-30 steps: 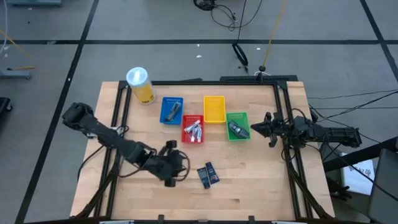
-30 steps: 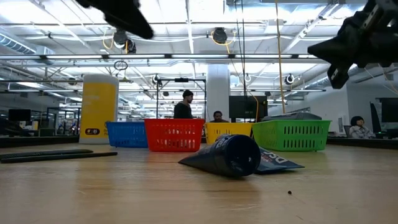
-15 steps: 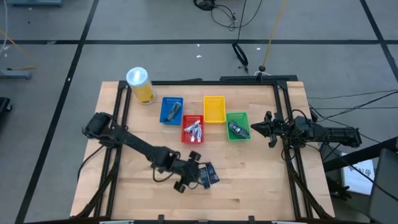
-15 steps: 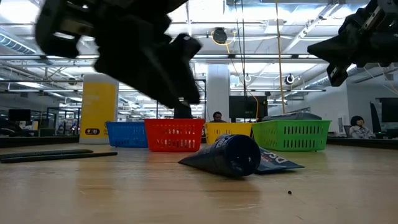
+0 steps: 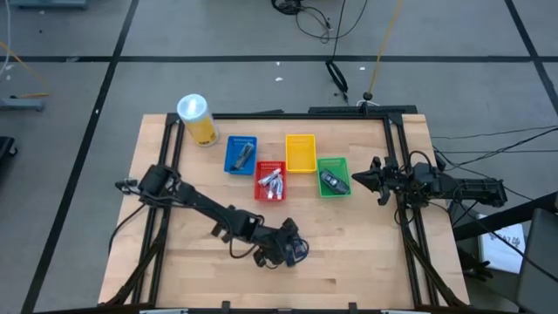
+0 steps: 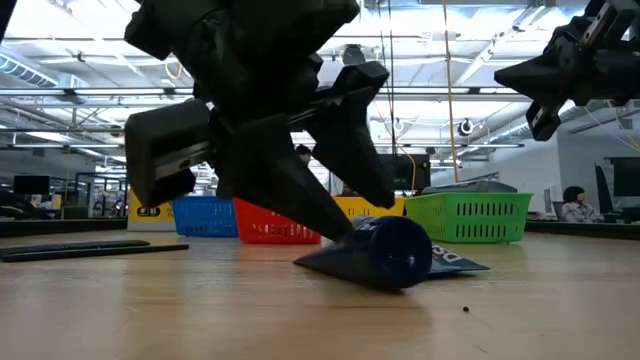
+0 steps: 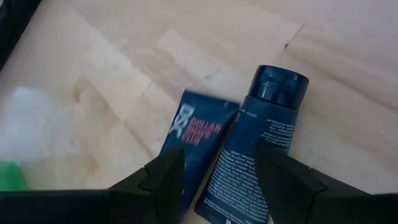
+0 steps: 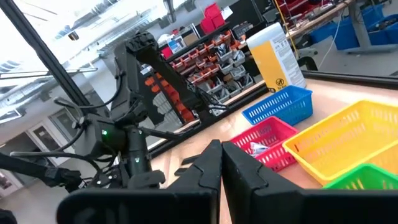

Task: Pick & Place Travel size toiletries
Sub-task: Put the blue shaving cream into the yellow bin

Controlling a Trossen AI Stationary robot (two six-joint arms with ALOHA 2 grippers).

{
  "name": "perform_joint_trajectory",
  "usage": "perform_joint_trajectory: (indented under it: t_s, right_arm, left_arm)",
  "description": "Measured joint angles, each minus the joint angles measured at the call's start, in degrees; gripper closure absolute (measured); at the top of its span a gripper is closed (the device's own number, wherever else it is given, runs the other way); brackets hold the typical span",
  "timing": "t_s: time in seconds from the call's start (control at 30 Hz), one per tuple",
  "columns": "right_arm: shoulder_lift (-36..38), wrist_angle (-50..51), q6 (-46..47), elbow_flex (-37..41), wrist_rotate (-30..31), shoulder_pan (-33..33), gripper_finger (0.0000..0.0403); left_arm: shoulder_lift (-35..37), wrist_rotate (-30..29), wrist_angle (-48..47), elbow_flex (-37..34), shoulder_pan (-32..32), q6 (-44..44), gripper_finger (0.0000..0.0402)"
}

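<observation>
Two dark blue toiletries lie side by side on the wooden table near its front middle: a flat packet (image 7: 194, 132) and a tube with a round cap (image 7: 264, 134), also seen in the low view as tube (image 6: 385, 250). My left gripper (image 7: 221, 171) is open and slants down over them, one finger over the packet and the other over the tube. More toiletries lie in the red basket (image 5: 271, 181), blue basket (image 5: 240, 154) and green basket (image 5: 332, 177). My right gripper (image 5: 377, 181) is shut and held above the table's right edge. My left gripper comes slanting down from the table's left, its open fingers (image 6: 300, 200) astride the capped tube's tail half (image 7: 249, 180). The tube lies flat on the table. I cannot tell whether a finger touches it, because the fingertips hide that spot.
A yellow basket (image 5: 300, 153) stands between the blue and green ones in the row at the table's far middle. A tall yellow canister with a white lid (image 5: 197, 119) stands at the far left corner. Bare wood lies in front of and beside the two tubes.
My left gripper has swung toward the table's right edge and sunk down over the two dark blue toiletries, rolling its wrist on the way and staying open. In the low view the capped tube has shifted a little toward the right.
</observation>
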State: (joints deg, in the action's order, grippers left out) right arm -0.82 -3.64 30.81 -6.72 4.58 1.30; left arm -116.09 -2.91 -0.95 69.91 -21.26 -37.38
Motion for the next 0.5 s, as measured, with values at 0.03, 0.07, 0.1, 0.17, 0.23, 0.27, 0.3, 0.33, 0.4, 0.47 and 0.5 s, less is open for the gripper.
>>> perform_joint_trajectory:
  t_s: [0.03, 0.07, 0.1, 0.17, 0.23, 0.27, 0.3, 0.33, 0.4, 0.47, 0.5]
  right_arm:
    - [0.0, 0.0, 0.0, 0.0, -0.1, 0.0, 0.0399]
    - [0.0, 0.0, 0.0, 0.0, 0.0, 0.0, 0.0399]
    - [0.0, 0.0, 0.0, 0.0, -0.1, 0.0, 0.0399]
    - [0.0, 0.0, 0.1, 0.0, -0.1, 0.0, 0.0399]
    - [0.0, 0.0, 0.3, 0.0, -0.1, 0.0, 0.0399]
    - [0.0, 0.0, 0.4, 0.0, -0.1, 0.0, 0.0399]
    - [0.0, 0.0, 0.5, 0.0, -0.1, 0.0, 0.0399]
    - [0.0, 0.0, 0.5, 0.0, -0.1, 0.0, 0.0399]
    - [0.0, 0.0, 0.5, 0.0, -0.1, 0.0, 0.0399]
    - [0.0, 0.0, 0.5, 0.0, -0.1, 0.0, 0.0399]
    - [0.0, 0.0, 0.3, 0.0, -0.1, 0.0, 0.0399]
  left_arm:
    - [-0.3, 0.5, 0.6, 0.0, 0.0, -0.1, 0.0206]
    - [-0.4, 1.2, 1.2, 0.0, 0.0, 0.0, 0.0206]
    - [-0.4, 1.6, 1.4, 0.0, 0.0, 0.2, 0.0206]
    - [-0.1, 1.9, 1.0, 0.0, 0.0, 1.1, 0.0206]
    - [0.0, 2.0, -0.3, 0.0, 0.0, 3.2, 0.0206]
    - [0.3, 2.0, -2.1, 0.0, 0.0, 4.4, 0.0206]
    - [0.5, 2.1, -3.9, 0.0, 0.0, 5.5, 0.0206]
    - [0.6, 2.1, -6.2, 0.0, 0.0, 6.7, 0.0206]
    - [0.5, 2.0, -10.8, -0.2, 0.1, 9.5, 0.0207]
    - [0.6, 1.4, -13.9, 0.0, 0.3, 11.8, 0.0206]
    - [0.7, 1.3, -15.3, 0.2, 0.4, 12.6, 0.0206]
